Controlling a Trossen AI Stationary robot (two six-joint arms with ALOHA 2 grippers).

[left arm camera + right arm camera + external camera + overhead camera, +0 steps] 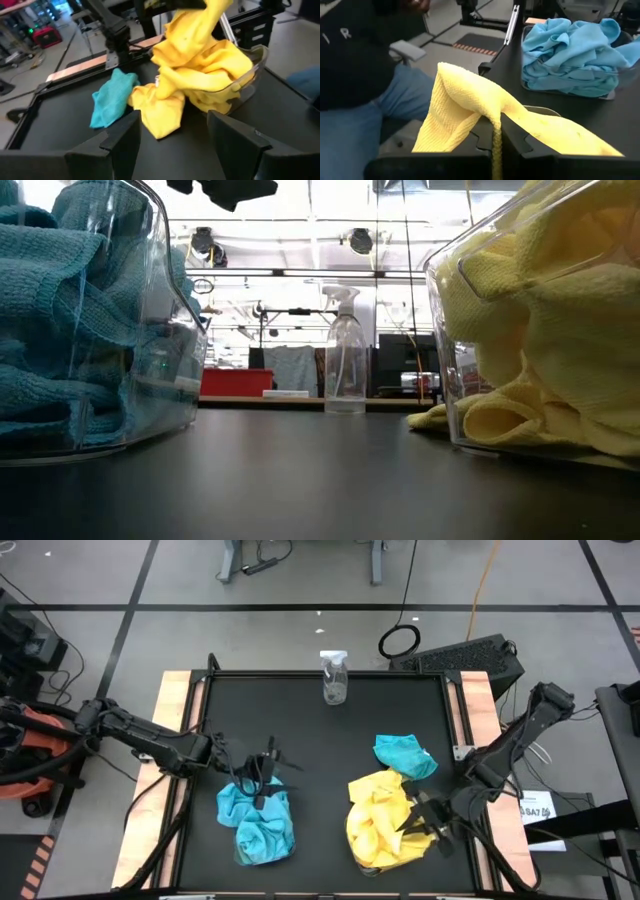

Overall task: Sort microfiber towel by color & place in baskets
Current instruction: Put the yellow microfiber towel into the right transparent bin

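Yellow microfiber towel [465, 107] | ribbed, draped | pinched in right hand [496, 132]

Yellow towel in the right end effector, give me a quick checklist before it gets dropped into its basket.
1. Grip: right end effector shut on the yellow towel: ok.
2. Position: right end effector over the yellow basket: ok.
3. Colour match: that basket holds only yellow cloths: ok.
4. Room inside: pile is heaped, with one cloth spilling over the rim onto the table: not ok.
5. Left end effector open, over the blue basket, out of the way: ok.
6. Loose turquoise towel lies on the table, unsorted: not ok.
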